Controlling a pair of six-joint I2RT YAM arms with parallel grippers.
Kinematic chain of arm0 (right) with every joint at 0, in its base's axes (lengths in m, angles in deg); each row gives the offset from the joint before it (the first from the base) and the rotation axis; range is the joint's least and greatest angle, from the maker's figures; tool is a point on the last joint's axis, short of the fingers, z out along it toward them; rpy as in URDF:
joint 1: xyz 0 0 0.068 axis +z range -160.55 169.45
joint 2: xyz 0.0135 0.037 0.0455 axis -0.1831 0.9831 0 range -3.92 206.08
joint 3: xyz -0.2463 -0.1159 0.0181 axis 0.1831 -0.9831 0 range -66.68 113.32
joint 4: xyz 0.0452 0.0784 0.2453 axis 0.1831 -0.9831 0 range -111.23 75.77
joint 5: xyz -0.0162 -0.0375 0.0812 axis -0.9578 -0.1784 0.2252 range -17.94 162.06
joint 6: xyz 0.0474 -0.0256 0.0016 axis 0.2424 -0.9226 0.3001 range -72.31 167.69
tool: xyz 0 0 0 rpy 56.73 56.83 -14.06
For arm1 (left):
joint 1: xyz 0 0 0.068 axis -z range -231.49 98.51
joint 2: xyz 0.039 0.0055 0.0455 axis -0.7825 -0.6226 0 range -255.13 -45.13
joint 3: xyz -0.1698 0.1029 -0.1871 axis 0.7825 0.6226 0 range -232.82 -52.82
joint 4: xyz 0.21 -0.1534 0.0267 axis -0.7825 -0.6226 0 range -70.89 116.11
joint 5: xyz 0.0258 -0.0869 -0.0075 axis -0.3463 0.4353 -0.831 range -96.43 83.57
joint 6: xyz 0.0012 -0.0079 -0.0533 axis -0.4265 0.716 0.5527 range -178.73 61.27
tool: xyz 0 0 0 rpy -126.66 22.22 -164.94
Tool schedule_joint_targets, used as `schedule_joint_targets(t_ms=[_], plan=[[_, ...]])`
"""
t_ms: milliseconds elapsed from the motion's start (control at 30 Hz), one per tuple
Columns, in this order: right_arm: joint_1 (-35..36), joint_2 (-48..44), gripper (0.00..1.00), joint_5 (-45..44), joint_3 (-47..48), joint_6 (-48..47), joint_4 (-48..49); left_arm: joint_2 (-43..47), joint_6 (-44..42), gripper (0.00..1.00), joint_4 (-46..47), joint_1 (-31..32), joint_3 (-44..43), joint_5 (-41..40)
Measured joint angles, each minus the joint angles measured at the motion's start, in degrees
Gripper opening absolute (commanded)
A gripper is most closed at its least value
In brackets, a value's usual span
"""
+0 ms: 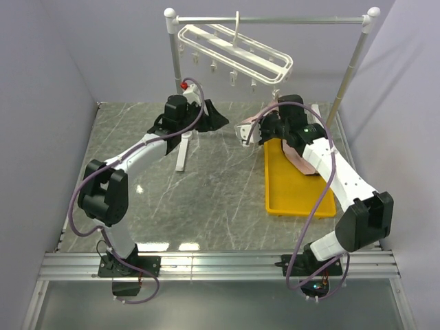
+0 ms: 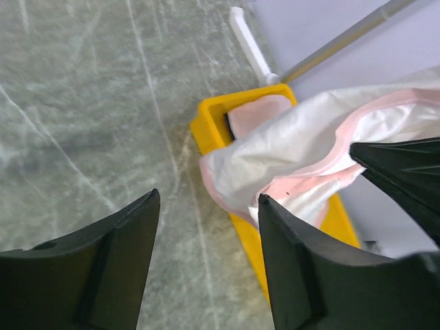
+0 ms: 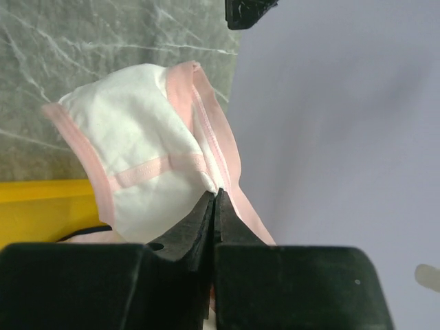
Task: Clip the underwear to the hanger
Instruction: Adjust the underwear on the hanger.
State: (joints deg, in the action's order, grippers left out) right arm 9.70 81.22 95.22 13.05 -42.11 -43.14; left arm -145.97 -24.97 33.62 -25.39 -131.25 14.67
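Lifting is judged the step: underwear [image 3: 137, 130] is pinched by right hand [image 3: 214, 199] over yellow tray [image 1: 282, 199], right of centre; left hand [image 2: 210, 199] is spread beside it. Raising to a hanger [image 1: 237, 48] clip is needed next.

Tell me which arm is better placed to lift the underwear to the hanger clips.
Right. The right claw is shut on the underwear, near the hanger; the left claw is open and empty.
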Motion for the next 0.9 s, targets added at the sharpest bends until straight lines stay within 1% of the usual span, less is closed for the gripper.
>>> schedule_joint_targets(t_ms=[33,100,200,233,300,400,467,567,667,800,900], plan=[[-0.26,-0.57,0.0,0.68,-1.14,0.0,1.4,0.02,1.64,0.73,1.05,-0.46,0.63,1.6],[-1.05,-1.16,0.0,2.03,-2.62,-0.02,3.78,0.0,4.24,0.74,2.69,-0.85,1.49,4.09],[-2.08,-1.25,0.0,3.45,-3.15,-0.04,5.81,0.0,7.61,0.68,5.53,-0.7,2.16,7.63],[-2.36,-1.25,0.0,3.78,-3.15,-0.07,6.1,0.0,7.96,0.64,6.23,-0.57,2.27,8.26],[-2.89,-1.25,0.0,4.57,-3.15,-0.04,6.54,0.02,8.9,0.61,8.98,-0.26,2.97,9.81],[-3.43,-1.25,0.0,5.81,-3.13,-0.07,6.67,0.0,8.04,0.6,9.86,0.39,3.19,10.62],[-3.65,-1.27,0.0,6.58,-3.13,-0.13,6.78,-0.04,6.88,0.56,9.29,0.81,2.67,10.51],[-3.78,-1.36,0.0,7.17,-3.13,-0.28,6.86,-0.98,4.37,0.5,6.73,1.49,-0.35,9.81],[-3.89,-1.49,0.0,8.04,-3.13,-0.33,6.88,-2.14,1.95,0.49,4.59,2.16,-3.8,8.83],[-4.33,-1.95,0.0,9.18,-3.13,-0.74,6.88,-2.75,0.44,0.49,3.28,3.02,-5.55,7.93],[-4.5,-2.93,0.0,9.81,-3.15,-0.94,6.93,-3.76,-0.07,0.45,2.38,3.56,-6.86,7.52]])
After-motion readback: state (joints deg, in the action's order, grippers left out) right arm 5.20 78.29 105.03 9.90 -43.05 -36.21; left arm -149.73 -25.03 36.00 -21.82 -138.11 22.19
